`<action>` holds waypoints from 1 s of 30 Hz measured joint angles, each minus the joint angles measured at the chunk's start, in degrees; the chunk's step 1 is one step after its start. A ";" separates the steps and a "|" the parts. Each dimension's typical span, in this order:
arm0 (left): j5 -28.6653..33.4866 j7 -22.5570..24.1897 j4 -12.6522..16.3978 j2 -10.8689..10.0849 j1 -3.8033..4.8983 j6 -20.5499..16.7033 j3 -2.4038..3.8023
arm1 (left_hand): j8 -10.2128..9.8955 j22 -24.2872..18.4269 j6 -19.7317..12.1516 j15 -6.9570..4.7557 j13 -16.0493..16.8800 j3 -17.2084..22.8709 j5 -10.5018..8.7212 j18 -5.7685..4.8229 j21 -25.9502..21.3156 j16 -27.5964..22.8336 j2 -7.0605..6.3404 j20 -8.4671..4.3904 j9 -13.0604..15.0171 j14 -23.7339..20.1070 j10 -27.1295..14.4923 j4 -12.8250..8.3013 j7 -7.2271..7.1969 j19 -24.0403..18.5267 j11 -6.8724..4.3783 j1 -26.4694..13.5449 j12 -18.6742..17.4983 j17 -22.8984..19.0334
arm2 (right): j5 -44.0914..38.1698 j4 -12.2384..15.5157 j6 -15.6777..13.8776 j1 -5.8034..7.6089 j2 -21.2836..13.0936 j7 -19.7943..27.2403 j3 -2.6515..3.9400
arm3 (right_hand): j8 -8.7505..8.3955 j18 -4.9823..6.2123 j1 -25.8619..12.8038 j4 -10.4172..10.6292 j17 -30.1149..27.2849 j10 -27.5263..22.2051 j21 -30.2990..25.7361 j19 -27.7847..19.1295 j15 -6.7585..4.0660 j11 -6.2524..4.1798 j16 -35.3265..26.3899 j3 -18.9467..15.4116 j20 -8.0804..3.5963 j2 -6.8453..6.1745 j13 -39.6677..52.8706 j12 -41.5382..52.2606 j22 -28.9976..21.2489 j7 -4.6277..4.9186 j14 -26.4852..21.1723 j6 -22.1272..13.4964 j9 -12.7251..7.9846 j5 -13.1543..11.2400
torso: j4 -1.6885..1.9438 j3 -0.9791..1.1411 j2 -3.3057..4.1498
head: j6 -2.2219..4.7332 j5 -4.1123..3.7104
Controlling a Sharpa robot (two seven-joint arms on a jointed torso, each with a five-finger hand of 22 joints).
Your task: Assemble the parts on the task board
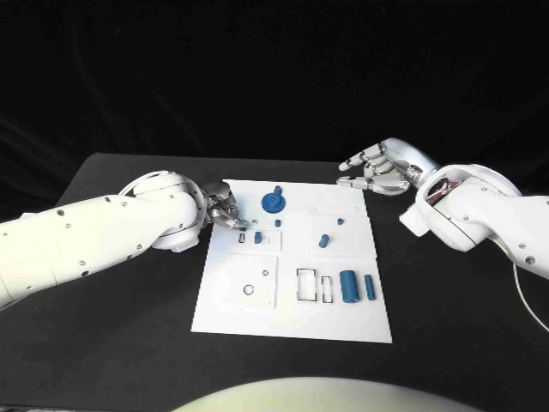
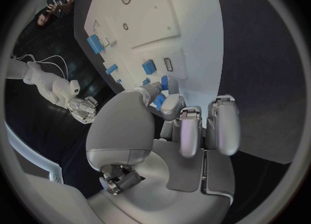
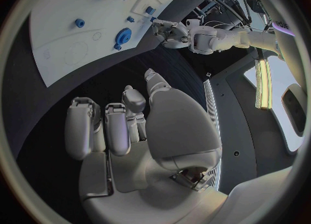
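Note:
The white task board (image 1: 287, 292) lies in the middle of the table. A blue gear (image 1: 274, 202) stands near its far edge, and small blue parts (image 1: 258, 237) (image 1: 325, 241) sit mid-board. Two blue cylinders (image 1: 349, 286) (image 1: 370, 287) lie toward the near right. My left hand (image 1: 226, 211) hovers at the board's left edge beside the gear, fingers bunched and pointing down. In the left wrist view a bit of blue (image 2: 160, 99) shows between thumb and finger (image 2: 171, 105); whether it is held or lies behind is unclear. My right hand (image 1: 376, 172) hangs off the far right corner, fingers loosely apart, holding nothing.
Empty slots (image 1: 307, 285) and a round hole (image 1: 249, 291) mark the board's near half. Black table (image 1: 126, 335) surrounds the board on all sides. The right wrist view shows the board (image 3: 65, 47), the gear (image 3: 123, 36) and my left hand (image 3: 170, 31) beyond it.

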 measured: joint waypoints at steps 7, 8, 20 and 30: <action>-1.27 -0.16 0.08 0.06 -0.19 1.95 0.00 | -0.01 0.00 0.01 0.00 -0.01 0.24 -0.03 0.00 0.00 0.00 -0.15 0.00 -0.01 0.00 0.00 -0.24 0.00 0.00 0.00 -0.15 0.00 -0.01 | 0.01 -0.03 0.07 -0.09 0.00 0.00 -0.02 | 0.00 0.00 0.00 0.00 -0.01 0.00 0.00 0.00 0.00 0.00 0.00 0.00 0.00 0.00 0.00 0.00 0.00 0.00 0.00 0.00 0.00 0.00 | 0.01 0.03 0.01 | -0.26 -0.03; -1.42 -0.20 0.06 0.11 -0.21 2.36 0.00 | -0.01 0.00 0.01 0.00 -0.01 0.30 -0.03 0.00 0.00 0.00 -0.16 0.00 -0.01 0.00 0.00 -0.30 0.00 0.00 0.00 -0.16 0.00 -0.01 | 0.01 -0.03 0.08 -0.09 0.00 0.00 -0.02 | 0.00 0.00 0.00 0.00 -0.01 0.00 0.00 0.00 0.00 0.00 0.00 0.00 0.00 0.00 -0.01 0.00 0.00 0.00 0.00 0.00 0.00 0.00 | 0.02 0.04 0.01 | -0.30 -0.04; -2.01 -0.50 -0.21 0.32 -0.24 6.08 0.07 | 0.20 0.00 0.02 0.00 -0.01 0.84 -0.21 0.01 0.00 0.00 -0.50 0.00 0.04 0.00 0.17 -0.85 0.00 0.00 -0.17 -0.51 0.00 -0.01 | 0.04 -0.02 0.21 -0.13 0.01 0.02 -0.02 | 0.00 0.00 0.00 0.00 -0.01 0.00 0.00 0.00 0.00 0.00 0.00 0.00 0.00 0.00 -0.01 0.00 0.00 0.00 0.00 0.00 0.00 0.00 | 0.01 0.05 -0.02 | -0.56 0.04; -2.14 -0.50 -0.20 0.29 -0.18 7.82 0.14 | 0.19 0.00 0.02 0.00 0.11 0.85 -0.24 0.01 0.00 0.00 -0.50 0.00 0.04 0.00 0.37 -0.85 0.00 0.00 0.04 -0.51 0.00 -0.02 | 0.05 -0.02 0.30 -0.15 0.01 0.02 -0.02 | 0.00 0.00 0.00 0.00 -0.02 0.00 0.00 0.00 0.00 0.00 0.00 0.00 0.00 0.00 -0.01 0.00 0.00 0.00 0.00 0.00 0.00 0.00 | 0.01 0.05 -0.03 | -0.68 -0.02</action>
